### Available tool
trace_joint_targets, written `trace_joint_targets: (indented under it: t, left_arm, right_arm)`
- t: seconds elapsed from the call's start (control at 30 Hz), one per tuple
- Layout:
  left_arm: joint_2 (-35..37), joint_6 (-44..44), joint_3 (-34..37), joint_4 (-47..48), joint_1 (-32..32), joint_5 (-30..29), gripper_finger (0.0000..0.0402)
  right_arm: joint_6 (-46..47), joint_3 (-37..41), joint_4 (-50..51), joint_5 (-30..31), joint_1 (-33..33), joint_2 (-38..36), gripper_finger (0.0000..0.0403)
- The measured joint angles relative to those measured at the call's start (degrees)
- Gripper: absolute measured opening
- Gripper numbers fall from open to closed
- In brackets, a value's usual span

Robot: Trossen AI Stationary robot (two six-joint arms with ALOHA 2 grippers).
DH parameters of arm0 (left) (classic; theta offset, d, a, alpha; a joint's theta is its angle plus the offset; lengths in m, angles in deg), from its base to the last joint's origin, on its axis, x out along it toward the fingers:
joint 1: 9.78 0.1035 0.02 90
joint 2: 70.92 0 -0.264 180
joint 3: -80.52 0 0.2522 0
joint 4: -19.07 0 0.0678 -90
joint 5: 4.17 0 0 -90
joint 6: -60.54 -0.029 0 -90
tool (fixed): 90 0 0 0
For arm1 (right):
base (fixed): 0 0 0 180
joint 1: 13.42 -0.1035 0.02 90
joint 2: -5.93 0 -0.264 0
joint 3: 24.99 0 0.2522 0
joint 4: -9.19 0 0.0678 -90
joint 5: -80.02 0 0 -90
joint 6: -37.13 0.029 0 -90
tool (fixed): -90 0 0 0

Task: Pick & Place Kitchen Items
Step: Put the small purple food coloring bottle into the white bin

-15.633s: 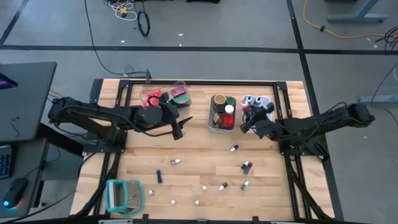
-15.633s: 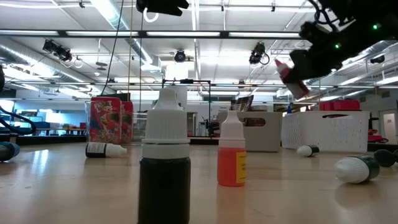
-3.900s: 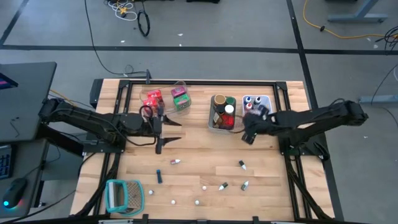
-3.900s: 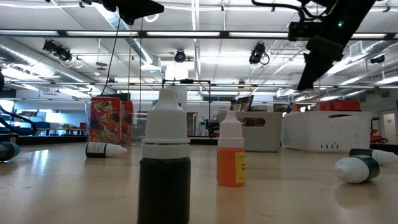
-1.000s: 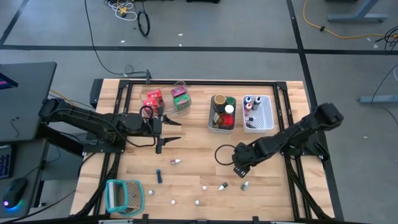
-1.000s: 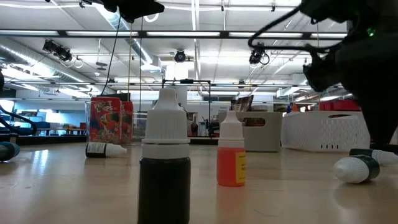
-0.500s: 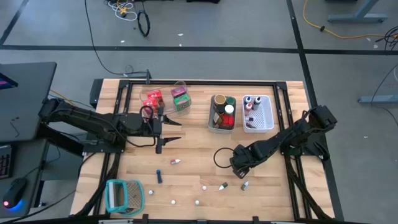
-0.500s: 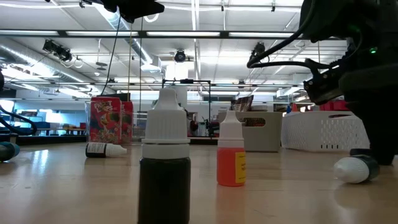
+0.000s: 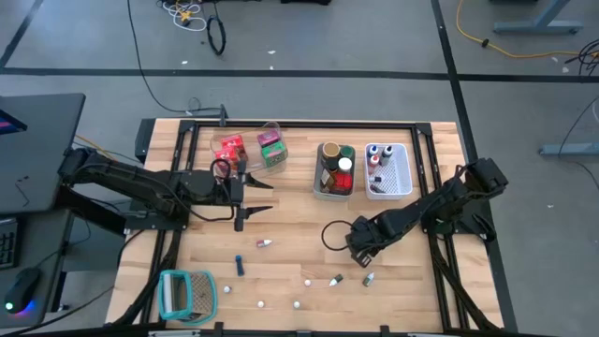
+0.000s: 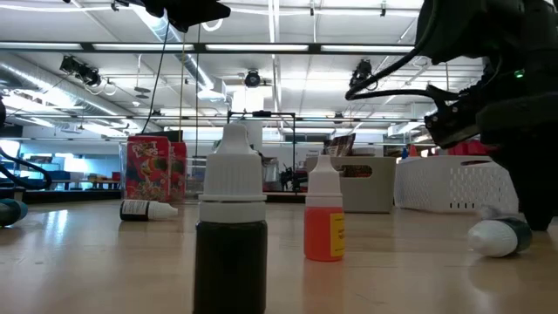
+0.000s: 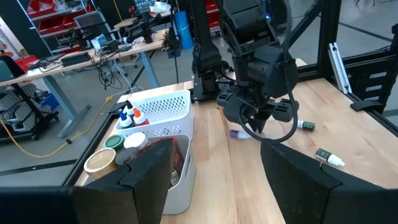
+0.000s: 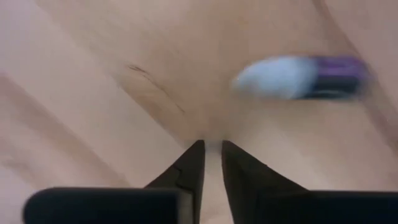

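Two dark jointed arms, black looping cable, tapered black fingers

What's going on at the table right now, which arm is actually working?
The right gripper is down at the table over a small purple bottle lying on its side. Its fingertips are nearly together beside the bottle, not around it, so nothing is held. The left gripper waits open above the table near the red and green packets. Several small bottles remain loose on the wood.

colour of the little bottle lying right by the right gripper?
Purple body, white cap: the small bottle lies on the wood; clearest in the right wrist view.
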State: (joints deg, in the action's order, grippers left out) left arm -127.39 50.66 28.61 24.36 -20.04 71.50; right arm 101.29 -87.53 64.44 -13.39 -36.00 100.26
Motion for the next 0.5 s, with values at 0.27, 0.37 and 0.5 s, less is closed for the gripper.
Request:
trace_joint_targets:
  t: [0.27, 0.37, 0.5]
  left_arm:
    - [-0.01, 0.01, 0.0, -0.02, 0.01, 0.0, 0.0251]
    - [-0.02, 0.01, 0.0, 0.0, 0.01, 0.0, 0.0251]
    - [-0.02, -0.01, 0.0, 0.0, 0.0, 0.0, 0.0251]
  right_arm:
    - [0.25, -0.07, -5.11, 3.11, 0.71, -1.52, 0.0026]
    - [-1.13, -0.07, -5.4, 3.35, 0.81, -1.53, 0.0029]
    - [-6.4, -0.07, -5.54, 4.49, 0.8, -1.53, 0.005]
